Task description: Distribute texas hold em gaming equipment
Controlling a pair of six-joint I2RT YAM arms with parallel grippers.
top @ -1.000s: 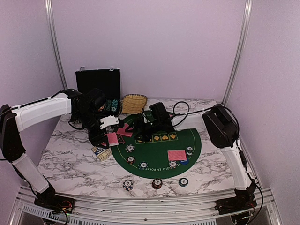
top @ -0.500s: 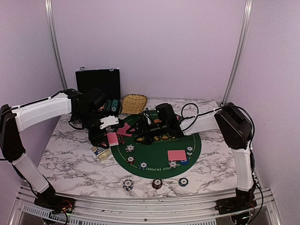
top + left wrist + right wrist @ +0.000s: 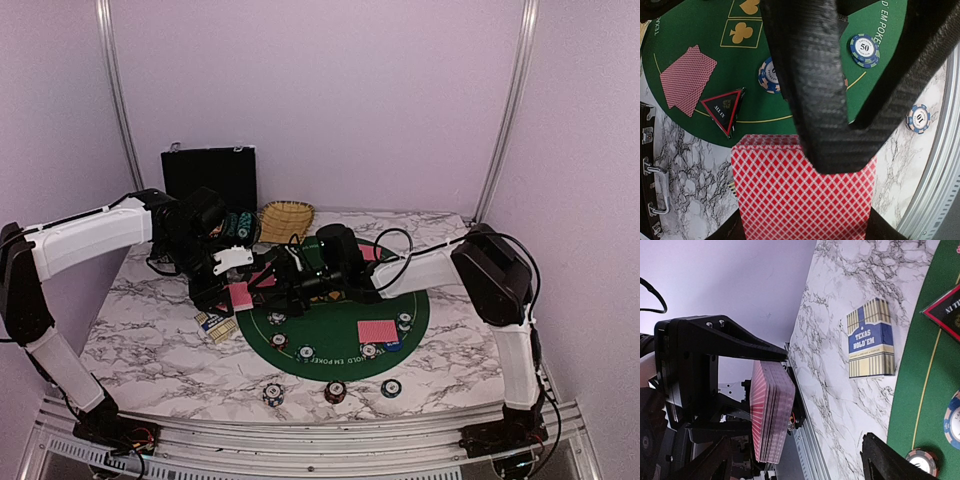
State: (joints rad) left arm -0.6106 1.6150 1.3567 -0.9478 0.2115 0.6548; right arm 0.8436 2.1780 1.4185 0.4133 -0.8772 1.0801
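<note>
The left gripper (image 3: 230, 290) is closed on a deck of cards (image 3: 800, 190). The pink-red card backs face its wrist camera, and one edge of the deck is clamped between the black fingers. The deck is held in the air over the left border of the green felt mat (image 3: 335, 325), where the felt meets the marble table (image 3: 150, 340).

The right gripper (image 3: 283, 284) reaches across the mat from the right and stops just beside the held deck. Its fingers (image 3: 885, 460) stand wide apart and hold nothing. In the right wrist view the deck appears edge-on in the space ahead of the fingers, clear of both.

Position of the other parts:
- Triangle marker (image 3: 724, 107): black with a red border, flat on the felt at the mat's left edge, partly over the yellow line.
- Loose spread of cards (image 3: 687, 77): face down on the felt, just beyond the triangle marker.
- Second pile of cards (image 3: 377, 331): face down on the right half of the mat, with chips near it.
- Chips on the mat (image 3: 277, 318): several, along the curved near side.
- Three chips (image 3: 335, 391): in a row on the marble, between the mat and the near table edge.
- Card box (image 3: 871, 337): blue and striped, flat on the marble just left of the mat.
- Black case (image 3: 210, 175) and straw basket (image 3: 287, 220): at the far side of the table, side by side.
</note>
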